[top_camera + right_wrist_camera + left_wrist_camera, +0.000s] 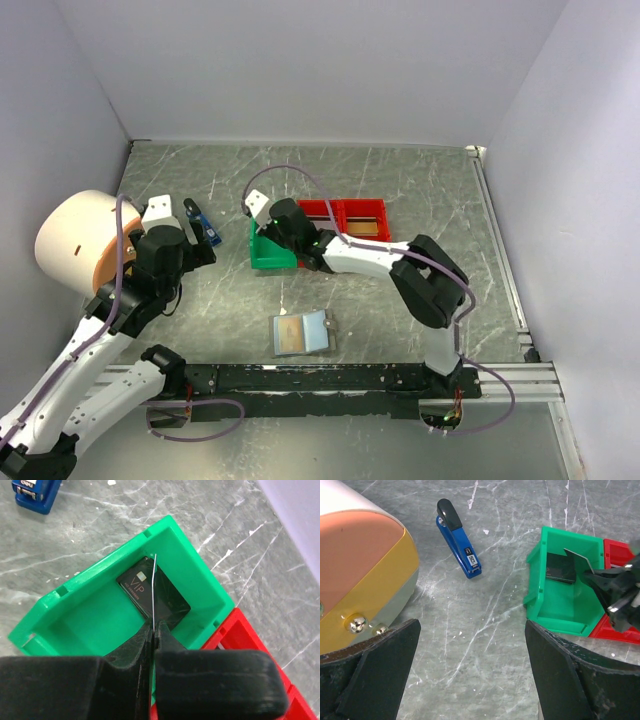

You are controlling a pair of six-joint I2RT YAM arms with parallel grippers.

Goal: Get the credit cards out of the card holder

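the card holder [302, 334] lay open and flat on the grey marbled table [420, 180], near the front edge between my two arm bases and well apart from both claws. it was a small rectangle: the right panel was pale blue-grey, the left panel showed a tan face that looked like a card tucked in it, and a small grey tab stuck out at the right edge. only the top view caught it; neither wrist camera had it in sight.

my right claw [154, 630] was pressed together on a thin card [154, 587], pinching its lower edge over the green tray [100, 610]. from that wrist the card was just a pale line, seen edge on. the left wrist view showed its flat grey face [577, 560], tilted above the tray's opening [560, 595]. the right wrist view also read what the others could not: a black card [132, 582] lay flat on the tray floor with "vip" printed on it. in the left wrist view that card was only a dark slab [559, 573]. from above, the claw [268, 225] hid most of the tray's inside [270, 258].

my left claw [470, 680] was spread wide and held nothing, hanging over bare table. ahead of it lay a blue stapler [460, 540], and at its left a round white and peach box [360, 555] with a gold band. red trays [345, 215] sat touching the green one on its right.
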